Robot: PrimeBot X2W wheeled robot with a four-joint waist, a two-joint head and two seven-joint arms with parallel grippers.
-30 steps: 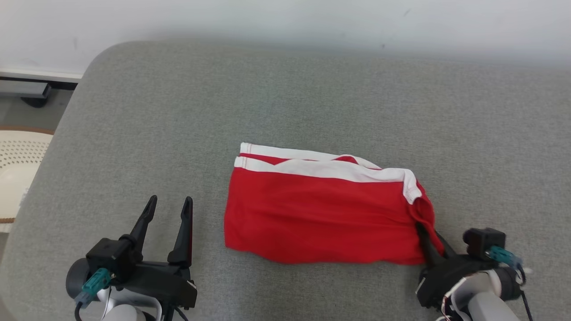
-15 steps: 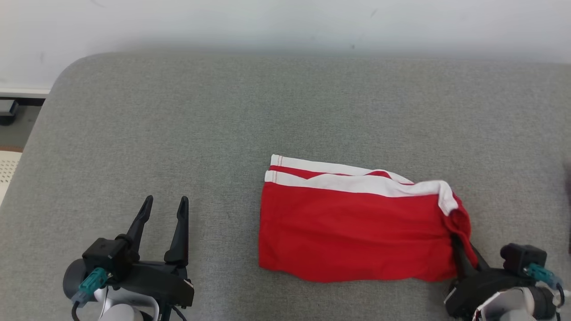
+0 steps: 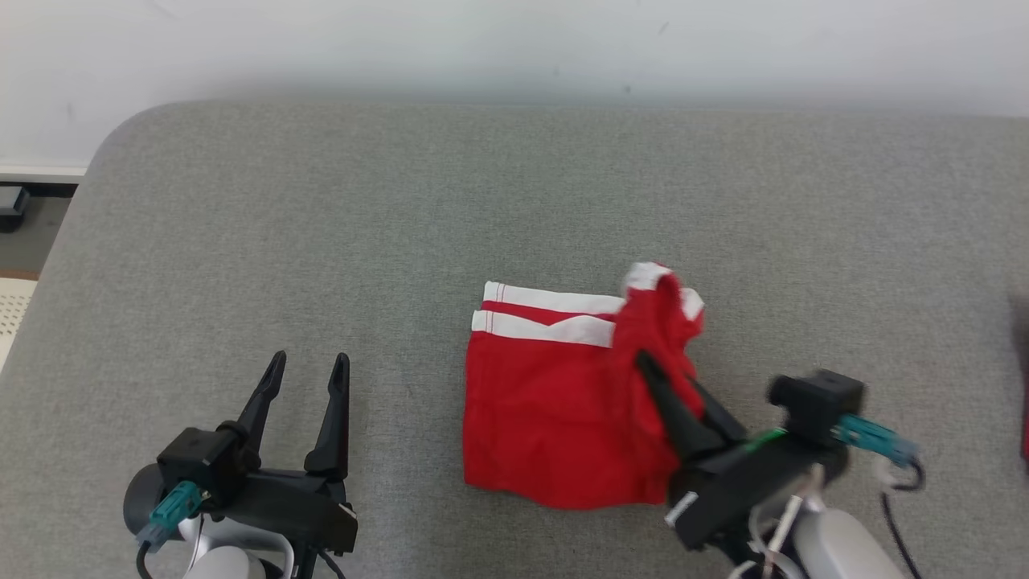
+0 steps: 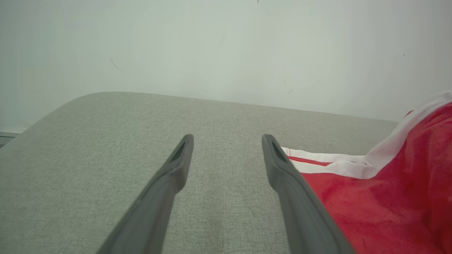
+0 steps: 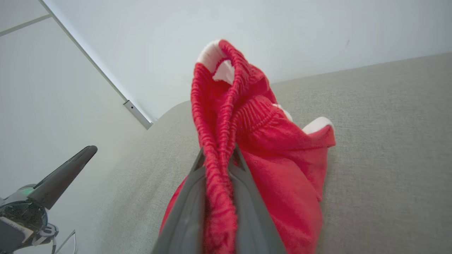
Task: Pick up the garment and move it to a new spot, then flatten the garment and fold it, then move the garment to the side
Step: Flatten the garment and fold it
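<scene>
Soft red garment point(image 3: 547, 418), pinched
The left gripper point(image 3: 309, 359) has jaws spread, empty. The right gripper point(image 5: 218, 157) pinches the stretchy waistband of the garment, likely light and floppy, half lifted off the grey cushion point(image 3: 321, 201); grab its edges.

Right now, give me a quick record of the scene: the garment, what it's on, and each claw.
garment: red with white trim, left part flat, right end raised and bunched
surface: grey cushion, white wall behind
left claw: open, empty, left of the garment, apart from it
right claw: shut on the garment's raised end
fold: not yet finished
</scene>
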